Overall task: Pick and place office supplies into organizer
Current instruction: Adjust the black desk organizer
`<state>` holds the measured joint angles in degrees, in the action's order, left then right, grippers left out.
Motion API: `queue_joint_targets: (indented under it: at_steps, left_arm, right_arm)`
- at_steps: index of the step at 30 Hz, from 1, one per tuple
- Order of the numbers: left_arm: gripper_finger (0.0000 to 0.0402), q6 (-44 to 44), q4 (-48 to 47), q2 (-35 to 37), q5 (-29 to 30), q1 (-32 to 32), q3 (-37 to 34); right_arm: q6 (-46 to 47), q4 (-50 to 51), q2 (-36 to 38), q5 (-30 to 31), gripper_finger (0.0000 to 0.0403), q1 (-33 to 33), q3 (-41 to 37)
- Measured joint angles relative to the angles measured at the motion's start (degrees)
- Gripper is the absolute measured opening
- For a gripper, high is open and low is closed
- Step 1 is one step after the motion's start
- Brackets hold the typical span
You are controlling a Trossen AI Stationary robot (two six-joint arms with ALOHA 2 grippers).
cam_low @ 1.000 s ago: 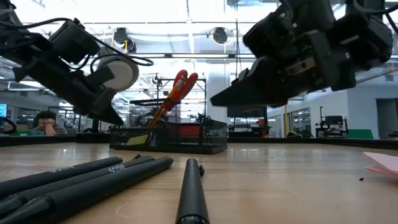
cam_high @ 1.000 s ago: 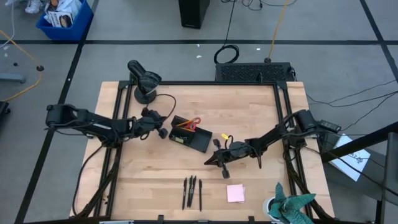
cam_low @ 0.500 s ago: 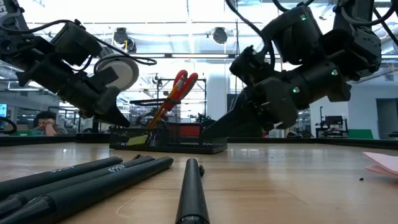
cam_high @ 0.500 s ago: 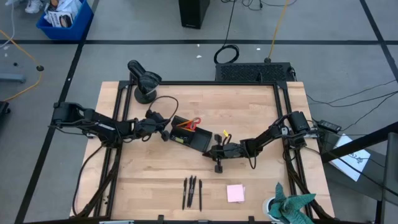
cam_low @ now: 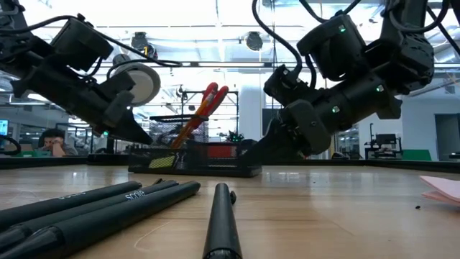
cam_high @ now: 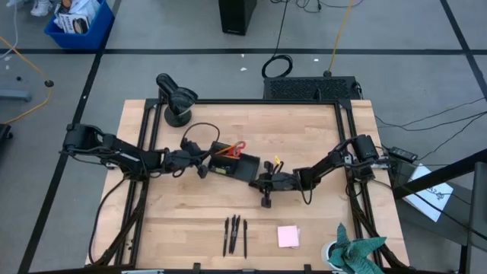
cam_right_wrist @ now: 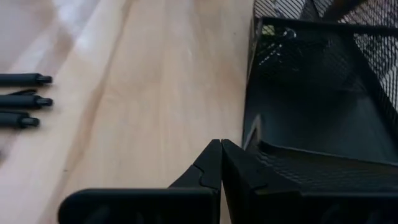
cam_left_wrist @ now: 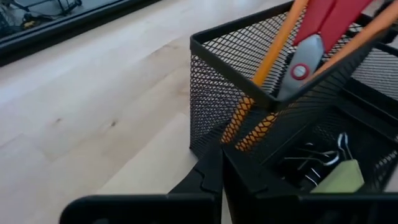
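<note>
Black mesh organizer sits between both grippers. Left gripper and right gripper, fingers pressed together, touch its opposite ends, holding nothing.

In the low view the pens run off the bottom and left edges, so their full length is cut away, and the pink sticky-note pad is clipped by the right edge. The organizer has its two ends mostly in view. In the left wrist view the scissors and the pencil leave through the top edge, and the small clips behind the mesh are too blurred to count. From above, the organizer's scissors and pencil can be told apart.
</note>
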<state>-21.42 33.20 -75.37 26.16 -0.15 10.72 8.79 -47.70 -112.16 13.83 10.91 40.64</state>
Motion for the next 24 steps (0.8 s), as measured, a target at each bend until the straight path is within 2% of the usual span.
queue_joint_targets:
  at_steps: [20, 24]
  left_arm:
    - [0.001, -1.47, -0.05, 0.0, 1.35, -4.1, 0.04]
    - [0.0003, 3.96, -0.13, 0.49, 1.3, -4.72, 0.04]
  right_arm:
    - [-0.08, 2.13, 0.0, 2.61, 0.0, -1.96, -0.02]
    - [-2.6, 2.54, 1.34, 0.11, 0.0, -1.03, -0.04]
